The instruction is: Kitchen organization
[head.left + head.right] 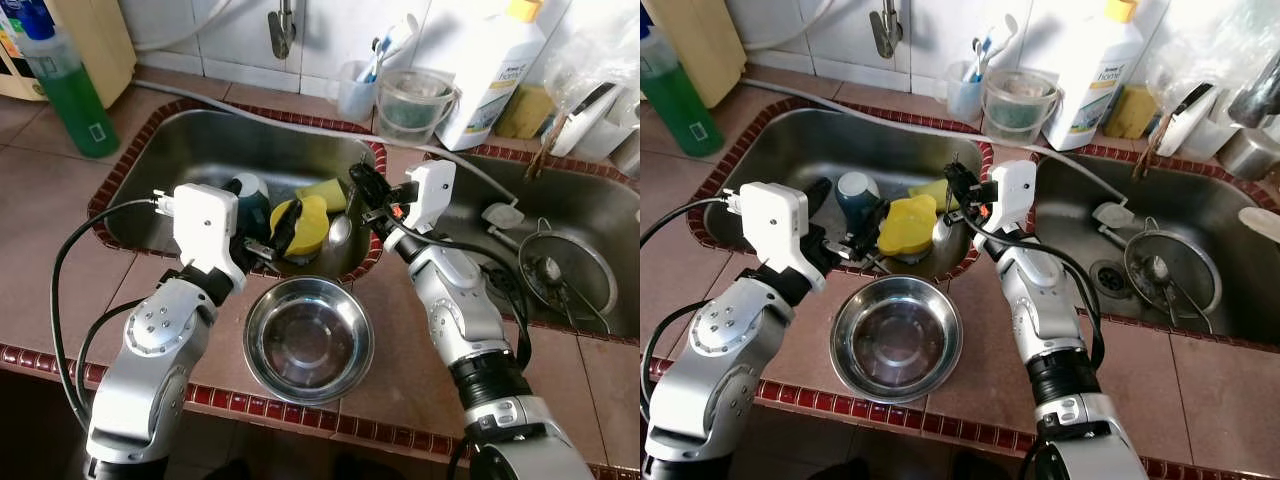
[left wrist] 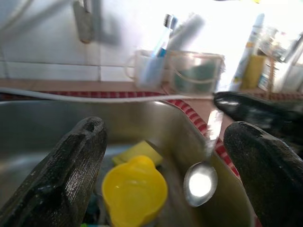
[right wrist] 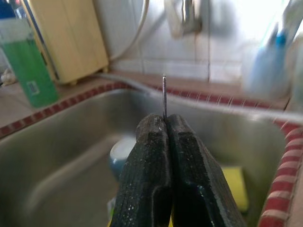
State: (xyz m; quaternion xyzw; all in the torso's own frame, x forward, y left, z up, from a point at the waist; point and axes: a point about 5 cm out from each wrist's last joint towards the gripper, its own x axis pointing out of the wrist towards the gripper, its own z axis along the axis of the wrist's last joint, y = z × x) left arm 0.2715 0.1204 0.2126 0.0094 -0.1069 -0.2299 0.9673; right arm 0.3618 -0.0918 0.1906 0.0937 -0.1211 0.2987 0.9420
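A metal spoon point(image 1: 340, 230) hangs over the right side of the left sink point(image 1: 200, 140), its thin handle pinched in my right gripper point(image 1: 358, 192), which is shut on it. The right wrist view shows the handle edge-on above the closed fingers point(image 3: 147, 156). My left gripper point(image 1: 270, 240) is open just above a yellow cup point(image 1: 305, 225) lying in the sink; the left wrist view shows the yellow cup point(image 2: 135, 191) and the spoon point(image 2: 200, 183) between its fingers point(image 2: 66, 170). A yellow sponge point(image 1: 322, 190) and a dark teal cup point(image 1: 248, 195) also lie in the sink.
An empty steel bowl point(image 1: 308, 340) stands on the tiled counter in front of the sink. Behind are a green bottle point(image 1: 65, 85), the tap point(image 1: 283, 30), a toothbrush cup point(image 1: 358, 88), a clear tub point(image 1: 412, 100) and a white bottle point(image 1: 490, 70). The right sink holds a strainer point(image 1: 560, 265).
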